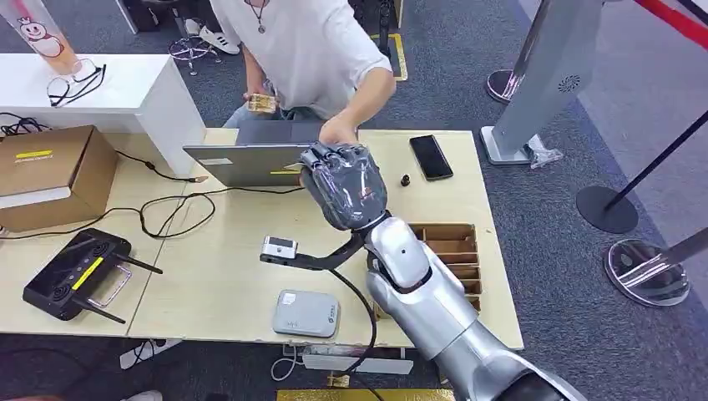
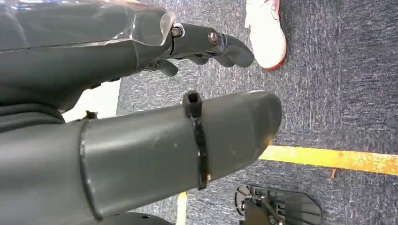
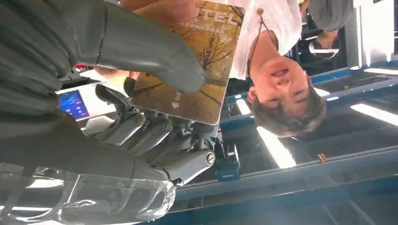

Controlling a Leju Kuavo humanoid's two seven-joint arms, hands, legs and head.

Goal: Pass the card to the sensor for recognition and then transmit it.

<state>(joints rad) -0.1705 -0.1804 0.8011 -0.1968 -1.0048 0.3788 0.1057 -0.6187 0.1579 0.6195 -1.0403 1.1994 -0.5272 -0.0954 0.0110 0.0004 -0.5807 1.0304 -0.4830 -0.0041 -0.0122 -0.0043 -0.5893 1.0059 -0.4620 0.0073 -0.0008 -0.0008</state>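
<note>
A: Card (image 3: 197,61), brown with a tree print: where does it lie?

B: Between the thick grey thumb (image 3: 155,51) and the darker fingers (image 3: 155,136) of the right hand (image 1: 342,184), as the right wrist view shows. The thumb presses on the printed face; the fingers lie behind it. The right hand thus grasps the card.

A: Does anything else touch the card?

B: A person's hand (image 1: 338,129) meets the raised right hand in the head view. In the right wrist view a person's fingers (image 3: 162,9) lie on the card's edge furthest from the robot's fingers.

A: Where is the right hand relative to the table?

B: It is raised above the far part of the wooden table (image 1: 225,242), just beside a grey laptop (image 1: 246,163). The person in a white shirt (image 1: 305,50) leans over from the far side.

A: And the sensor?

B: The small white-and-black device on a black arm (image 1: 280,248) is the right wrist's camera. A flat grey device (image 1: 306,313) lies near the table's front edge.

A: What of the left hand (image 2: 141,131)?

B: The left wrist view shows it over dark blue carpet (image 2: 338,84) with a yellow line (image 2: 328,158). It holds nothing; thumb and fingers stand apart.

A: Other objects?

B: A black phone (image 1: 431,156), a wooden divided tray (image 1: 455,251), a cardboard box (image 1: 50,171) and a black remote controller rest on the table.
</note>
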